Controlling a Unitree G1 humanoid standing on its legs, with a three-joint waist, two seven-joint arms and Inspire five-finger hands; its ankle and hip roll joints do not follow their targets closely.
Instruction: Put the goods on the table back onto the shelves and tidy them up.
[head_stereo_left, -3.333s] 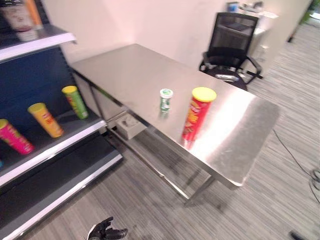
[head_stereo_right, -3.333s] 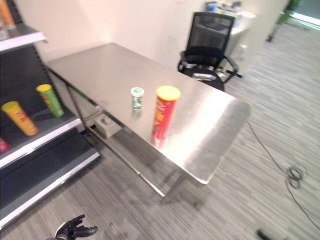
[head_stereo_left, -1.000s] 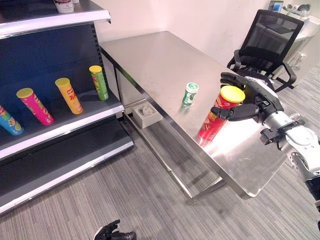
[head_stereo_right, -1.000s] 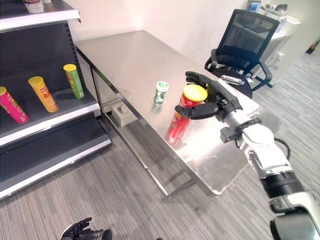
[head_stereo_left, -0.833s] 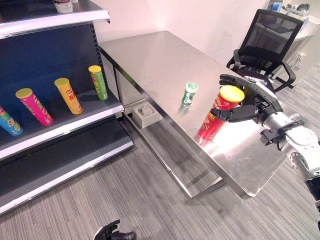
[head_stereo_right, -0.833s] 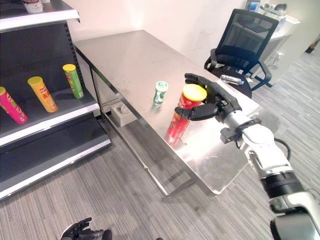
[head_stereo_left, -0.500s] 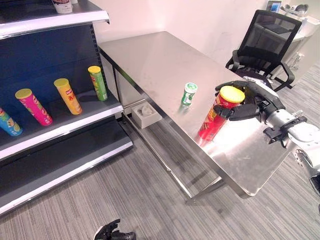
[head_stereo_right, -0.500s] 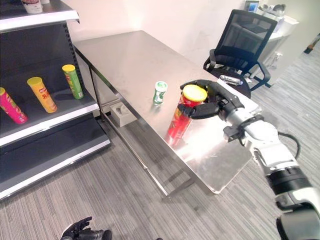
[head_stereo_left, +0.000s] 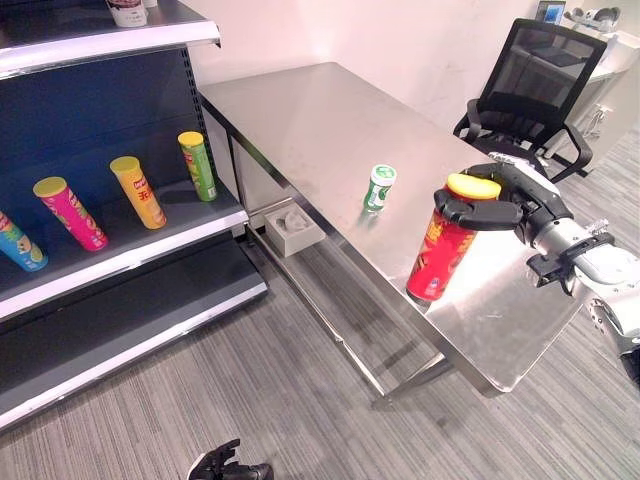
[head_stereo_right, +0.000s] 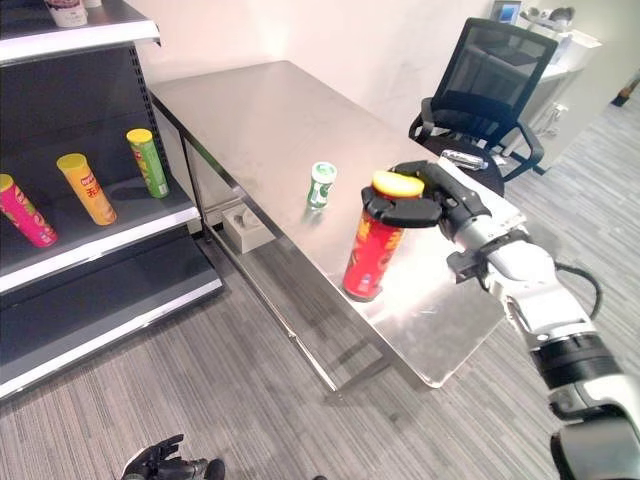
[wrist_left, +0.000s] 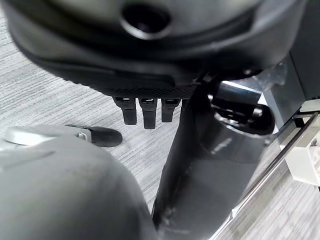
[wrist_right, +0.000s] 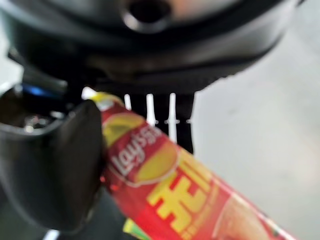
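At the bottom edge of the left eye view, left of centre, my left hand (head_stereo_left: 228, 466) hangs low over the grey striped carpet (head_stereo_left: 300, 400) with its fingers spread open, holding nothing.

Right of centre in the frame, my right hand (head_stereo_left: 510, 203) is wrapped round the top of the red chip can (head_stereo_left: 440, 250), thumb on the near side just under the yellow lid and fingers curled round the far side. My right wrist view shows the can's red wall (wrist_right: 165, 185) pressed between my thumb and fingers. The can stands upright, a little tilted, at the near edge of the steel table (head_stereo_left: 320, 120); I cannot tell whether its base touches the tabletop or is just clear of it.

A little farther in, up and left of the can, a small green-and-white bottle (head_stereo_left: 379, 188) stands upright on the table, apart from my hand.

On the left of the frame the shelf unit (head_stereo_left: 120, 260) holds leaning cans in a row on its middle board: a blue can (head_stereo_left: 20, 243) at the edge, then a pink can (head_stereo_left: 68, 212), an orange can (head_stereo_left: 138, 191) and a green can (head_stereo_left: 198, 165).

In the upper right a black office chair (head_stereo_left: 530, 90) stands behind the table.
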